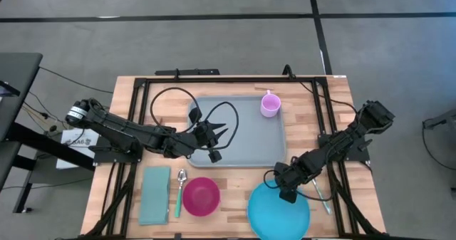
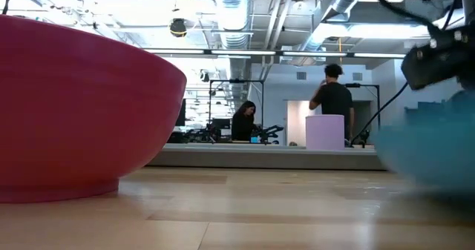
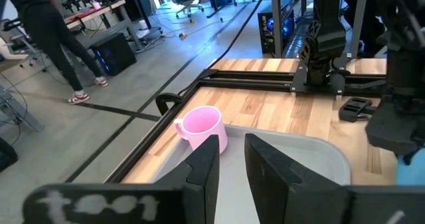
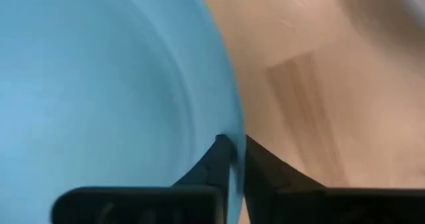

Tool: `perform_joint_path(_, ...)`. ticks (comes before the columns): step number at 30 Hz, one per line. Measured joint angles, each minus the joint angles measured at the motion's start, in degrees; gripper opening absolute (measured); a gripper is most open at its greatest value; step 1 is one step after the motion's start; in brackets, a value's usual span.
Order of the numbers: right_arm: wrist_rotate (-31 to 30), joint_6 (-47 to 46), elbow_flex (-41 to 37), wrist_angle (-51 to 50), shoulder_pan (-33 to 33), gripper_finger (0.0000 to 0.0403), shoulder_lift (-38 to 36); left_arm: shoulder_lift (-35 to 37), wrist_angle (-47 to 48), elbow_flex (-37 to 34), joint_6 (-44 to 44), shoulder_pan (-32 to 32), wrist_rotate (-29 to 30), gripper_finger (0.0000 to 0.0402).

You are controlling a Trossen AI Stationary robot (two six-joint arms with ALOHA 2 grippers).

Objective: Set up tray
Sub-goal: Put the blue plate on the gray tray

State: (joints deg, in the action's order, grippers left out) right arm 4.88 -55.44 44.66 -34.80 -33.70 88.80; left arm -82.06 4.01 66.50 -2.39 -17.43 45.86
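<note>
Tabletop (image 1: 128, 97) notes, left to right. At your far left lies a folded teal napkin (image 1: 154, 195), then a spoon (image 1: 181, 190), then a magenta bowl (image 1: 201, 196), all along the near edge and apart from the tray. None of them holds anything that you can see.

Left gripper (image 1: 224, 132) hovers over the left half of the tray (image 1: 246, 137), fingers parted with nothing between them; the left wrist view looks past them to the pink mug (image 3: 201, 127).

Tray sits mid-table toward the far edge, long axis running left to right. Its only visible content is that mug, standing upright in the far right corner.

Right gripper (image 1: 287, 190) is at the blue plate (image 1: 279, 213), on the near right, just off the tray's near right corner. In the right wrist view the fingers (image 4: 216, 159) straddle the plate's rim, clenched on it or very nearly so.

Key relation, as a judgement: the tray lies up-table and slightly left of the plate, and the right arm is the nearer one. The plate probably needs a short carry that way, landing clear of the mug.

Cutlery (image 1: 320, 196) lies right of the plate; too small to identify.
</note>
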Motion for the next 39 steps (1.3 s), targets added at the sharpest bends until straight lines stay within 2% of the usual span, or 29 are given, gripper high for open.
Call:
perform_joint_path(9,-1.26,5.15,3.74,2.29,0.45,0.0003,-0.31,0.0,-0.02,0.0,0.0,-0.01,-0.01,0.0063)
perform_joint_path(14,-8.49,14.17,7.69,1.75,2.54,0.0002,-0.31,0.0,-0.01,0.0,0.0,-0.02,-0.01,0.0063)
perform_joint_path(20,-16.96,21.16,10.26,-0.77,9.21,0.0002,-0.34,0.0,0.0,0.0,-0.44,-0.02,-0.01,0.0063)
perform_joint_path(23,-23.24,19.74,10.34,-1.07,13.34,0.0001,-0.38,0.0,0.0,0.0,-0.42,-0.01,-0.01,0.0063)
perform_joint_path(25,-25.74,15.15,10.34,-1.4,16.24,0.0001,-0.38,0.0,0.0,0.0,-0.4,-0.02,-0.01,0.0063)
perform_joint_path(31,-24.33,10.57,10.35,-2.05,22.53,0.0002,-0.39,0.0,0.02,0.0,-0.39,-0.02,-0.01,0.0063)
perform_joint_path(39,-24.73,4.54,10.43,-11.93,28.56,0.0004,-0.53,0.0,0.32,0.0,-0.37,-0.02,0.01,0.0063)
